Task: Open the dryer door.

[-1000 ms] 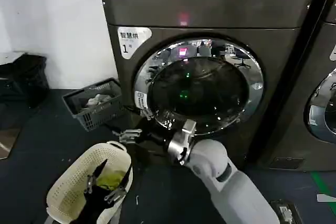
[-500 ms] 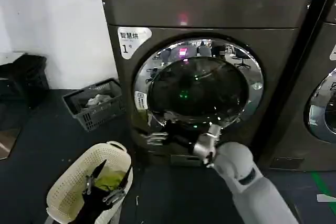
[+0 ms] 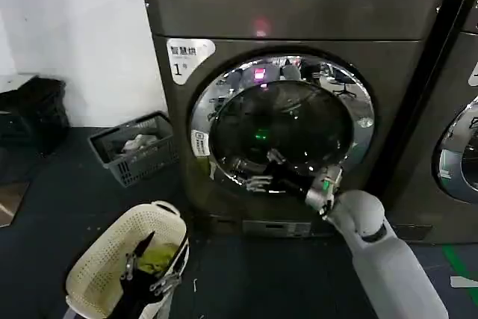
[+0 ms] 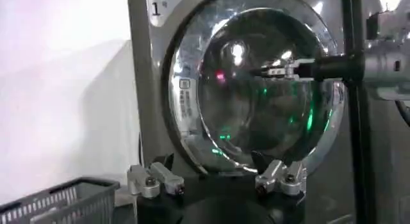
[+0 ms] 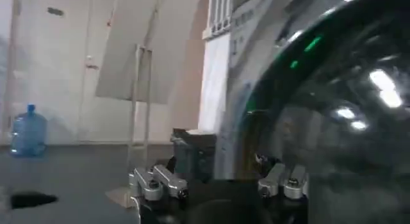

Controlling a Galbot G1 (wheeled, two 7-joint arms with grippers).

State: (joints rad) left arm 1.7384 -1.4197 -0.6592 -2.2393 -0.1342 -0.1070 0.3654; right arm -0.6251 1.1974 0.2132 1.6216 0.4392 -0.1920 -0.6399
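The dryer point(image 3: 299, 110) stands on the floor against the white wall, and its dryer door point(image 3: 282, 121) is still closed, the chrome rim lying flush on the machine's front. Over the last second the right gripper point(image 3: 258, 177) has travelled from the lower left edge of the door rim slightly up and across the lower part of the door. It now sits in front of the dark glass just above the bottom of the chrome rim, arm stretched in from the lower right. In the left wrist view the same gripper point(image 4: 282, 68) reaches sideways across the glass. Its fingers appear spread and hold nothing; whether they touch the glass cannot be told.

The left gripper point(image 4: 218, 179) hangs back, facing the door from well apart, fingers open and empty.

The shift suggests the approach is nearly over, but no pull has begun: the door has not moved. The right gripper probably still needs to catch the rim's edge before swinging it out.
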